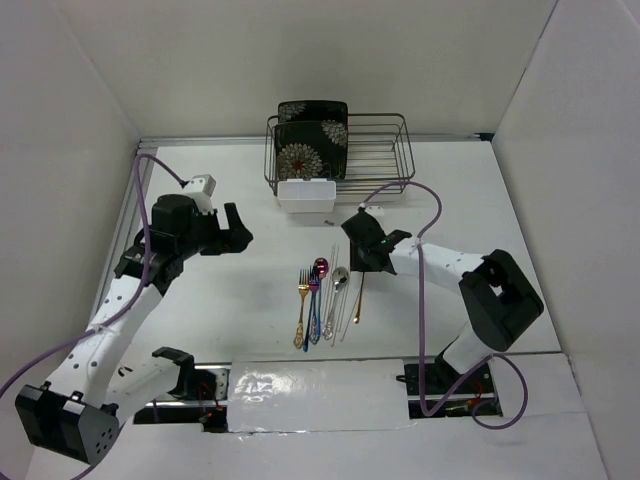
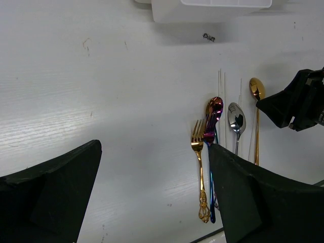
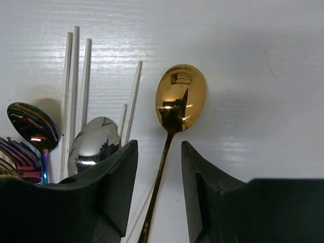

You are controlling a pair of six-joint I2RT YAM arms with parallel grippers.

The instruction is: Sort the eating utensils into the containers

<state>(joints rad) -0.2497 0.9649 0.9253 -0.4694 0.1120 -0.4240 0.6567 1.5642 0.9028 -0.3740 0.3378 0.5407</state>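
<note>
Grasping is beginning, I am judging: the right end effector (image 3: 158,152), open and empty, is straddling the handle of the slim gold metal spoon (image 3: 180,93) on the white table (image 3: 263,45). Next I am planning closing, then carrying to the small white plastic caddy (image 1: 306,195). The left end effector (image 1: 235,230) is hanging open, empty.

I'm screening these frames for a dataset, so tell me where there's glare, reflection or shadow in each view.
Top external: glare on the glossy strip at the near edge of the table. Left wrist: soft shadow beside the white caddy; the left gripper's fingers are near-black, detail lost. Right wrist: the gold spoon is sharp, its bowl reflecting the right gripper.
</note>
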